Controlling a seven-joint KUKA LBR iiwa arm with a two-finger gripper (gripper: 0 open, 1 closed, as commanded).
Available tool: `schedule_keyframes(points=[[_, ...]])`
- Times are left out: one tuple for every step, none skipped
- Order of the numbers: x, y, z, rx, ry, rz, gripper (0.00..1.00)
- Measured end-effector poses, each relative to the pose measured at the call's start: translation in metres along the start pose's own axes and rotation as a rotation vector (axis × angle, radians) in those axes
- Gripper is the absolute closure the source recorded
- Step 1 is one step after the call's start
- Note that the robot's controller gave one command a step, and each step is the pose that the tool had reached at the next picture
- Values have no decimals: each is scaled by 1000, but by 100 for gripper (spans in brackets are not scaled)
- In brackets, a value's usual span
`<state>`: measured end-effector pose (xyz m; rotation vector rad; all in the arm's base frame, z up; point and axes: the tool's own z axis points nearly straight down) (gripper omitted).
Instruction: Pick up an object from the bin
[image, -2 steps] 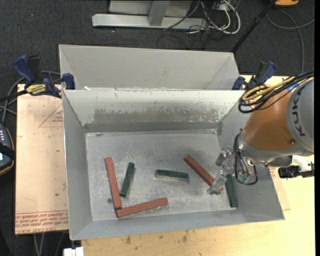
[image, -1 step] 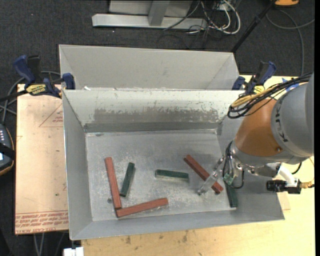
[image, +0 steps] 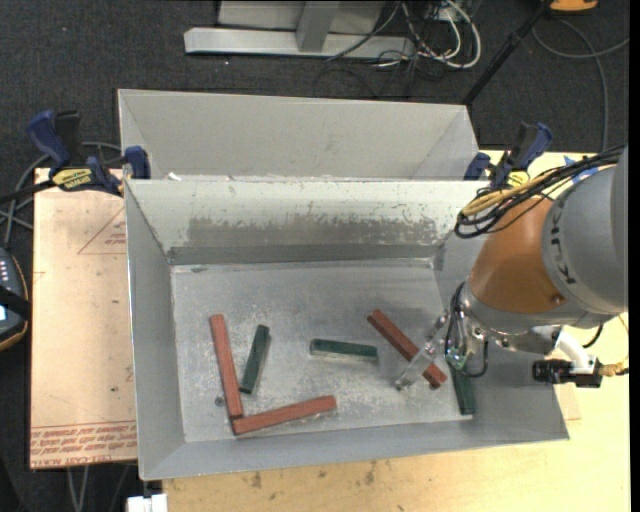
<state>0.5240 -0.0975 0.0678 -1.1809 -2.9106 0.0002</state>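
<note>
Pincer (image: 425, 365) low over a red-brown stick (image: 392, 335) at the right side of the bin (image: 300, 250) floor.
The stick lies flat and slanted near the right wall, a dark green stick (image: 464, 392) just beside its lower end; whether the pincer is wide or narrow I cannot tell. It looks stiff, light and flat-sided, so I judge a hold across its narrow width, near the middle, is best.

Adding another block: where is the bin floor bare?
The grey metal bin has bare floor along its back wall, behind all sticks. Crowded at right, where the gripper sits by a red flat stick and a dark green stick.
</note>
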Motion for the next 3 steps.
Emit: schedule_keyframes(points=[[0,0,-1,0,0,0,100],[-1,1,-41,-3,-4,-3,100],[-1,2,-58,-2,-2,-6,100]])
